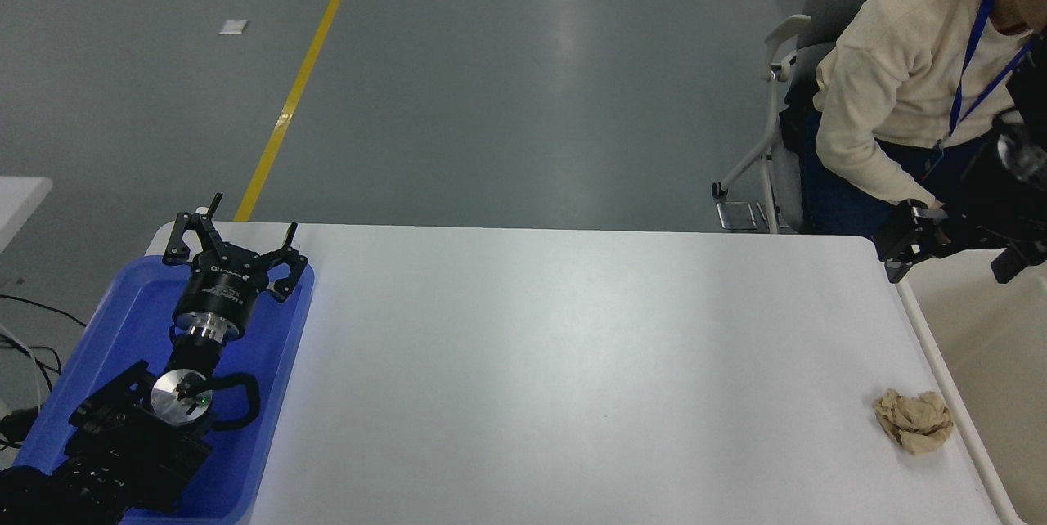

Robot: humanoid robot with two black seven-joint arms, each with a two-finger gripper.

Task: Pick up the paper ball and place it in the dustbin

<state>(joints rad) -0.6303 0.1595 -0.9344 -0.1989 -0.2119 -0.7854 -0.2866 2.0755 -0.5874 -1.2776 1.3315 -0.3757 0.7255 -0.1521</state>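
Head view: the right claw (893, 251) comes in from the right edge at the far right corner of the white table (572, 361), hanging over the far rim of the dustbin (949, 394). Only its dark end shows against the person's trousers, and I cannot tell whether its fingers are spread or pressed together. The tan paper ball (914, 420) lies on the table well nearer the camera than this claw and almost straight below it in the picture, just beside the dustbin's long left rim, apart from any gripper. The cream-white dustbin stands against the table's right edge, running from under the right claw down to the picture's bottom corner.

Just behind the right claw, beyond the table's far edge, a person (900, 83) in a cream sweater with a blue lanyard sits on a grey chair (785, 100), one sleeve reaching down toward the claw.

Far to the left of the right claw, across the whole tabletop, the left claw (233, 243) is parked over a blue plastic tray (123, 329), its fingers spread wide and empty, pointing away from the camera at the tray's far end.
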